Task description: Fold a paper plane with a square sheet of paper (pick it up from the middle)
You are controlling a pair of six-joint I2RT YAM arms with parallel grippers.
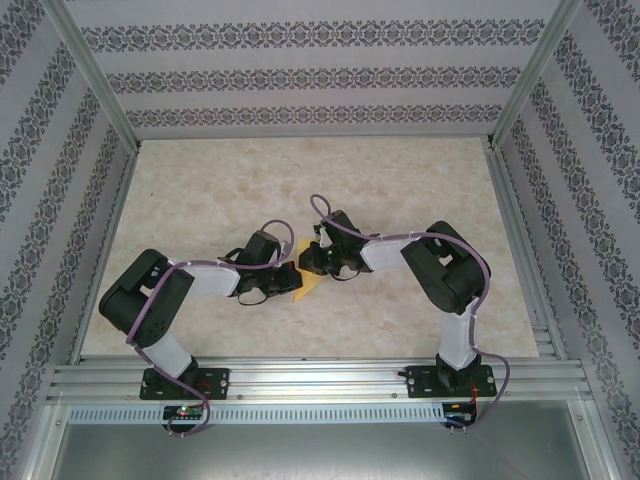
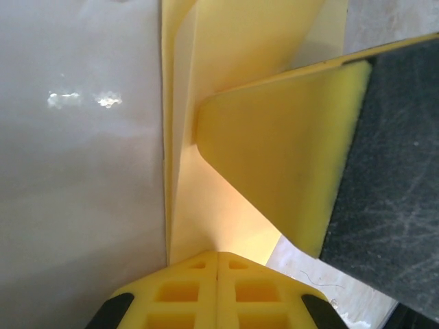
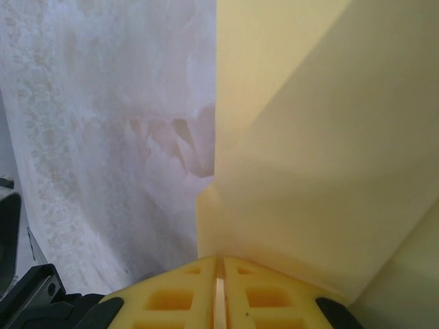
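Your pale stone counter [image 1: 200, 200] has the folded yellow paper [image 1: 312, 284] near its middle. Your left end effector [image 2: 217, 257] pinches it tight and your right end effector [image 3: 217, 262] is opening at it, one from each side.

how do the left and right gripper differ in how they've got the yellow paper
Seen from above, the left gripper reaches the paper from the left, the right gripper from the right. At the left gripper the paper shows narrow stacked layers with their edges in sight; at the right gripper it spreads as one broad folded face. The left is shut on the paper, pinching it between its yellow fingertips; the right is opening.
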